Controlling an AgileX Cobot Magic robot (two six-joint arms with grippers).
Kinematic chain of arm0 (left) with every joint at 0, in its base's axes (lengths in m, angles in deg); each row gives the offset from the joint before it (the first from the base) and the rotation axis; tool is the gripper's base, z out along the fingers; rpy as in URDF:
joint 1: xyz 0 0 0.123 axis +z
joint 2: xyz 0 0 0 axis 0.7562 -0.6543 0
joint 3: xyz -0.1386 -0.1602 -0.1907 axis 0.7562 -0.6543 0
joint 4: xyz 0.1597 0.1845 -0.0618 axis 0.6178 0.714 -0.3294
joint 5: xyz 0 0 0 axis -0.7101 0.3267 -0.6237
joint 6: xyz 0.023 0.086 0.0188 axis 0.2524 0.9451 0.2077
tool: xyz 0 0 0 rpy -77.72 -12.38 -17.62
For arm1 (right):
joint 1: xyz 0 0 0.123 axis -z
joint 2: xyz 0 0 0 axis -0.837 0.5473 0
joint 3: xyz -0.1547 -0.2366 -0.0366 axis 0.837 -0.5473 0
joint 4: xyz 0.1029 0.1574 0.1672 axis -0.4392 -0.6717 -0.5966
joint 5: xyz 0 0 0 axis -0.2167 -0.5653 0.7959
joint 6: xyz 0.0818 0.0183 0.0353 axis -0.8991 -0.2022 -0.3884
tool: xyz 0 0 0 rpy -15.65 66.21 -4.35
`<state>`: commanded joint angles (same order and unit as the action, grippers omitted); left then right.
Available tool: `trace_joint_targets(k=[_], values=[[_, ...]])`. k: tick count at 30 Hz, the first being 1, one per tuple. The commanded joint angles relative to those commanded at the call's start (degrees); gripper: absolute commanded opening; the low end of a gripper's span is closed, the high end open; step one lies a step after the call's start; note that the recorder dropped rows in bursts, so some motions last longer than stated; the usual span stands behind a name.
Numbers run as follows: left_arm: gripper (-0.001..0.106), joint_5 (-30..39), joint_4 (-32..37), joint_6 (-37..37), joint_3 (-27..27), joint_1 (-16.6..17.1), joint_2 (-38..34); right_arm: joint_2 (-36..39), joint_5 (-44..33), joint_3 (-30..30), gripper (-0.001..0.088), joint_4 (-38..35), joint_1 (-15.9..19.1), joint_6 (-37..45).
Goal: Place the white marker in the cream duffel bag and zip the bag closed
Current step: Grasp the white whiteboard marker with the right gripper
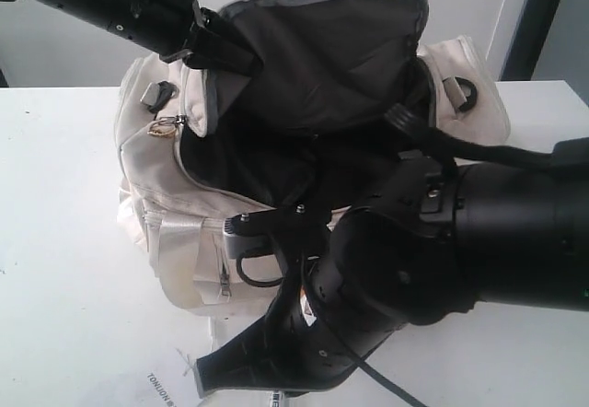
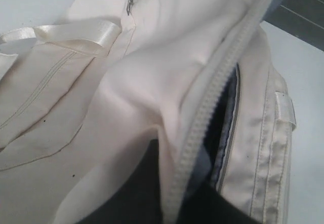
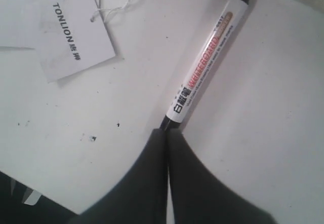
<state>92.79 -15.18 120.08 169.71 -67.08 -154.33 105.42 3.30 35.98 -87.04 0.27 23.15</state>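
The cream duffel bag (image 1: 161,163) lies on the white table (image 1: 64,241) with its top flap (image 1: 340,39) lifted, showing the dark lining. My left gripper (image 1: 221,48) is shut on the flap's edge, and the left wrist view shows the zip teeth (image 2: 212,92) pinched between its black fingers (image 2: 136,193). The white marker (image 3: 205,62), black-capped with red print, points away from my right gripper (image 3: 167,133), which is shut on nothing over the table. In the exterior view this gripper (image 1: 204,370) hangs low in front of the bag and hides the marker.
A white paper tag (image 3: 76,34) with black print and string lies on the table beside the marker, also visible at the front edge (image 1: 166,390). A gold ring zip pull (image 1: 164,128) hangs at the bag's left end. My right arm (image 1: 479,232) covers the bag's front right.
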Motion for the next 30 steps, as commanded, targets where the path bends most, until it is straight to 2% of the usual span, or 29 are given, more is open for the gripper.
trace_joint_targets(k=[3,9,13,18,30], values=[[0.0,-0.18,0.0,0.0,0.0,0.0,0.0,0.88,-0.75,0.0,0.003,-0.24,0.0,-0.38],[0.0,-0.33,0.39,0.0,0.0,0.0,0.0,2.94,-0.9,0.0,0.0205,-0.24,0.0,-2.01],[0.0,-0.33,0.39,0.0,0.0,0.0,0.0,4.85,0.63,0.0,0.0276,-0.65,0.0,-5.47],[0.0,-0.33,0.39,0.0,0.0,0.0,0.0,6.27,1.64,0.0,0.0294,-0.94,0.0,-12.97],[0.0,-0.33,0.39,0.0,0.0,0.0,0.0,9.9,5.94,0.0,0.0294,-1.58,0.0,-12.66]])
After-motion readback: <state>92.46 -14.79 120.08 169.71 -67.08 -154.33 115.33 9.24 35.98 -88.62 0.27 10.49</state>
